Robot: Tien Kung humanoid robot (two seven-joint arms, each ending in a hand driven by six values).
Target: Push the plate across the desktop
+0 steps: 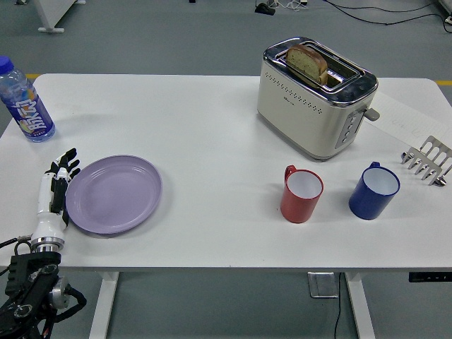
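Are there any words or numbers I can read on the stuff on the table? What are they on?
Water bottle: its blue label carries large white characters, too blurred to read.
Toaster: a small mark sits on its cream side, too small to read.
Paper sheet by the toaster: faint marks, unreadable.
Purple plate, red mug, blue mug: no text.

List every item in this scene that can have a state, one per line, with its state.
Left hand: open, flat against plate's left edge.
Purple plate: empty.
Toaster: bread sticking up.
Red mug: upright, empty.
Blue mug: upright, empty.
Water bottle: upright, capped.
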